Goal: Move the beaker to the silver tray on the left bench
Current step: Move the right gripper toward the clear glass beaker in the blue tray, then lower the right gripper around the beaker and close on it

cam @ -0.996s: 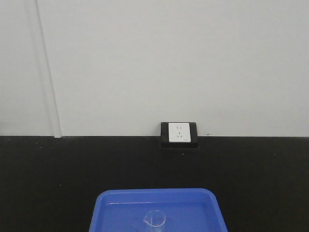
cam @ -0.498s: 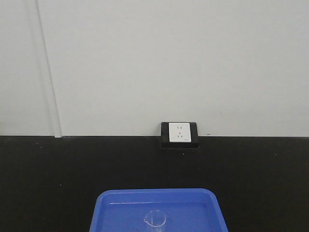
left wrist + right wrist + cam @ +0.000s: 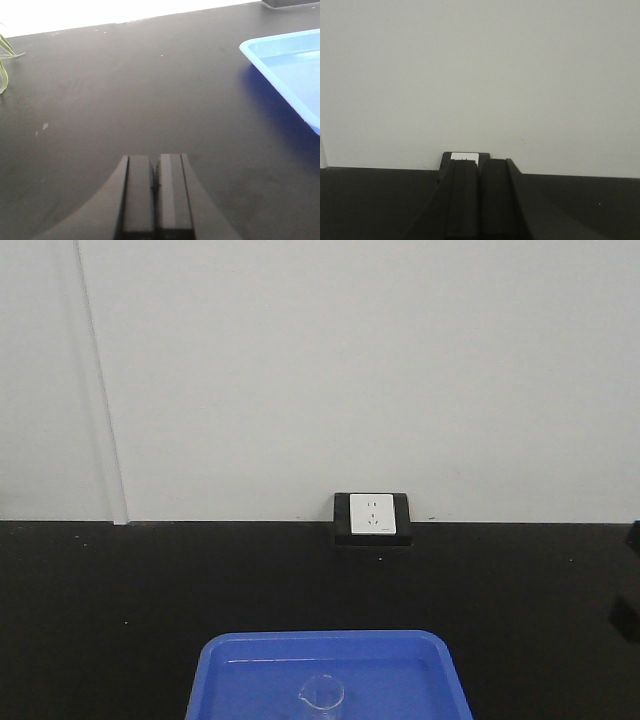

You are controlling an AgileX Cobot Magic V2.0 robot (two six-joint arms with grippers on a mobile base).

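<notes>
On the black counter [image 3: 120, 580] in front of me sits a blue tray [image 3: 225, 680], and the little clear beaker [image 3: 320, 695] stands upright inside it, near the front, with its spout to the left. It is well apart from both arms. Nothing is touching it. The left fingers [image 3: 149, 172] are pressed together and hold nothing; they hang low over the bare counter, with the blue tray off to their right and a green leaf [image 3: 4, 55] far to the left. The right fingers [image 3: 475, 180] are pressed together too and hold nothing, and they point at the white wall [image 3: 480, 75], with the wall socket [image 3: 373, 515] just peeking over their tips. I cannot see the silver tray from any side, so I think the job has hardly begun. A few things could go wrong. The beaker is see-through and easy to miss, so an arm could bump it and knock it over. Fingers that come in without spreading first would just push it along. Glass is smooth, so a weak pinch could let it slip, and a bumpy trip to the other counter could shake it loose.
</notes>
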